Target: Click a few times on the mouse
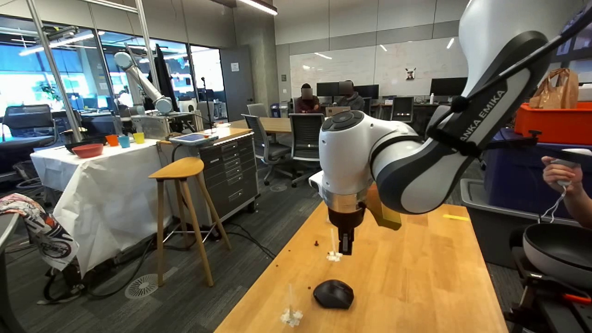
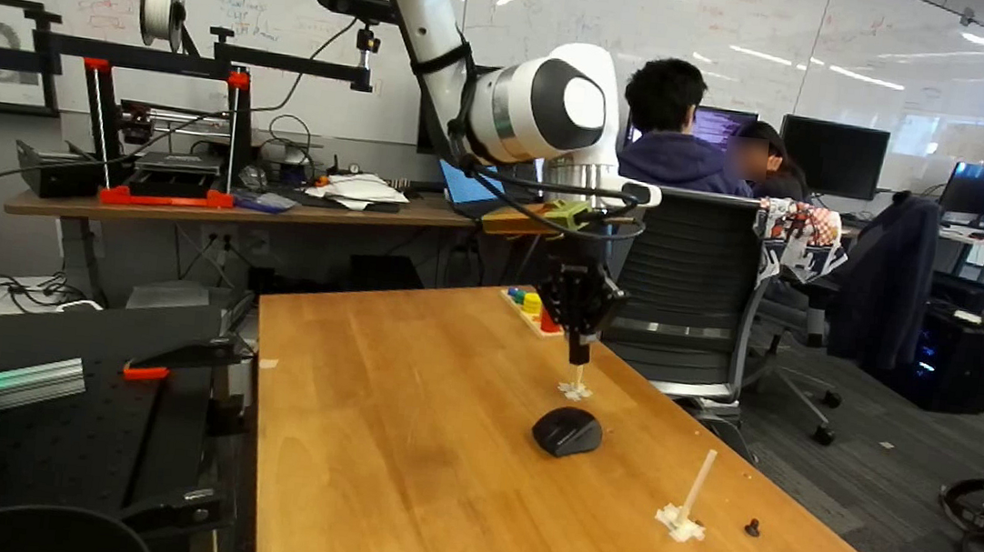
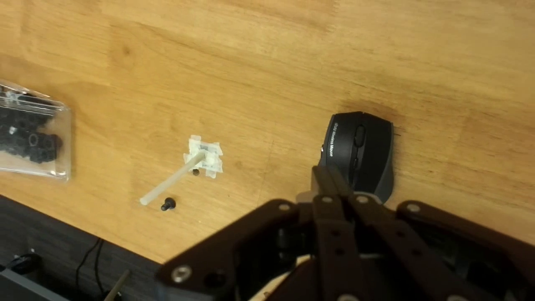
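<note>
The black, rounded mouse lies on the wooden table, and it also shows in an exterior view. In the wrist view the mouse shows its buttons and scroll wheel, with its near left part hidden behind my fingertips. My gripper points down with its fingers together and nothing between them. In both exterior views the gripper is above the table, with a visible gap between its tips and the mouse. In the wrist view the gripper overlaps the mouse's lower left edge in the picture.
A pale upright peg on a taped base stands beside the mouse. Another taped peg stands on the mouse's other side. A small black screw lies near the table edge. A clear box holds black parts. Coloured blocks sit behind the gripper.
</note>
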You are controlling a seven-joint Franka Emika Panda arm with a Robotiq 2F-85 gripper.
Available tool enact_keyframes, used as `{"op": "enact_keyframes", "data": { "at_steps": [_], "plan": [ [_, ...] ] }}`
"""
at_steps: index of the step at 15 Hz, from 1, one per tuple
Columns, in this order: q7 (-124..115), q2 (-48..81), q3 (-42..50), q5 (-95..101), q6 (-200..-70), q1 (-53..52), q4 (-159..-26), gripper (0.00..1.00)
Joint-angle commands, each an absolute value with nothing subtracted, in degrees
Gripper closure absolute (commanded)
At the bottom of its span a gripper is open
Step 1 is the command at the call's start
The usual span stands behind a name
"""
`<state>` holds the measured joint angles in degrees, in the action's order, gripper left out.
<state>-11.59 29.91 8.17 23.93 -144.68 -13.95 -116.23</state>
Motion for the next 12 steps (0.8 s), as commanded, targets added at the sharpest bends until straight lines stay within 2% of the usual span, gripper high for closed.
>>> {"op": "enact_keyframes", "data": {
  "at_steps": [1, 12],
  "plan": [
    [-12.47, 25.62, 7.73, 25.78, -144.52, -13.77, -119.85, 0.99],
    [-12.06, 29.4, 7.45, 26.03, -146.9, -13.22, -119.5, 0.99]
  ]
}}
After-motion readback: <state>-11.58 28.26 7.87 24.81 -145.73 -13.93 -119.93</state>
